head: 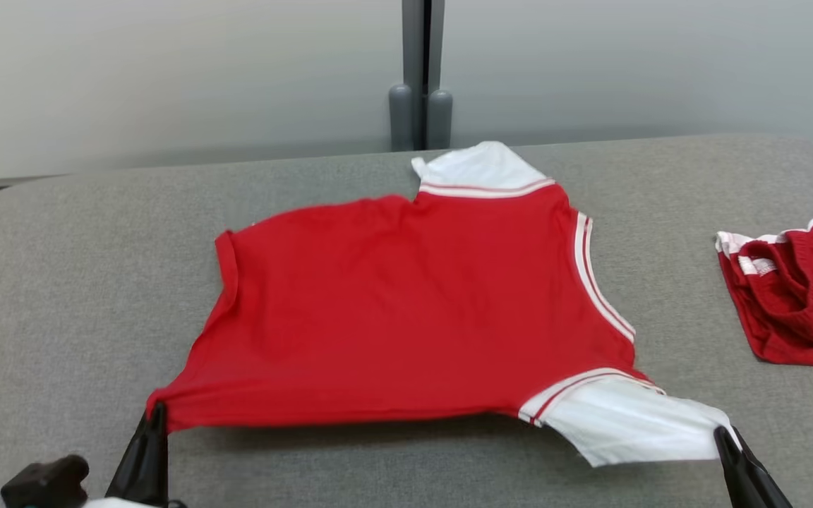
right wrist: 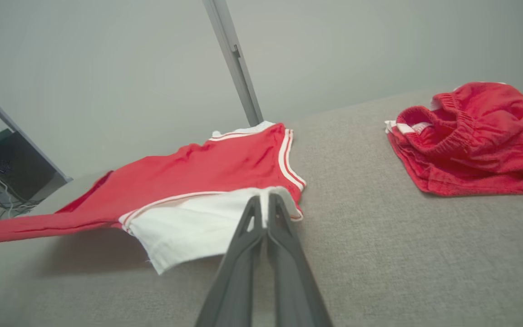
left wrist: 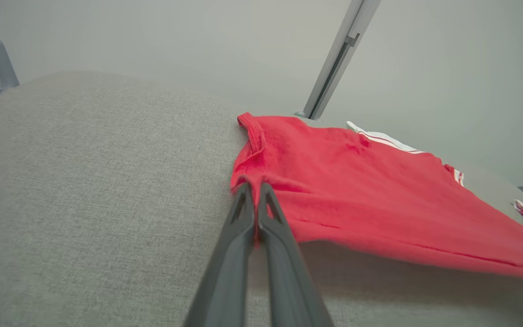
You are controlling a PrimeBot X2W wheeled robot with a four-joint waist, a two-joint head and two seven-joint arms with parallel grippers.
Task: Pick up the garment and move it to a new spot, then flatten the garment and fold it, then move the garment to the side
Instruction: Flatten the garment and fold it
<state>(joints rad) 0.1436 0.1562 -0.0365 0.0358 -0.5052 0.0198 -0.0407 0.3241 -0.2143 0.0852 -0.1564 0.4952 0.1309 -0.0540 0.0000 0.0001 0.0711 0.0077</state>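
Jaws pressed together on cloth: the left gripper (head: pixel 157 416) pinches the garment (head: pixel 406 303) by its red hem corner at 7 o'clock, the right gripper (head: pixel 725 436) by a white sleeve tip at 5 o'clock. Spread mid-table (head: pixel 61 282) with its near edge lifted, it looks light and limp; corners should hold best.

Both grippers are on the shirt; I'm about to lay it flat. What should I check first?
1. Left gripper shut on the red shirt at its hem corner: ok.
2. Right gripper shut on the white sleeve: ok.
3. Near edge raised off the table, far edge resting: ok.
4. Shirt flat: not ok, left hem curled, far side wrinkled.
5. Apart from the second red garment on the right: ok.
6. How much cloth each gripper pinches: cannot tell.
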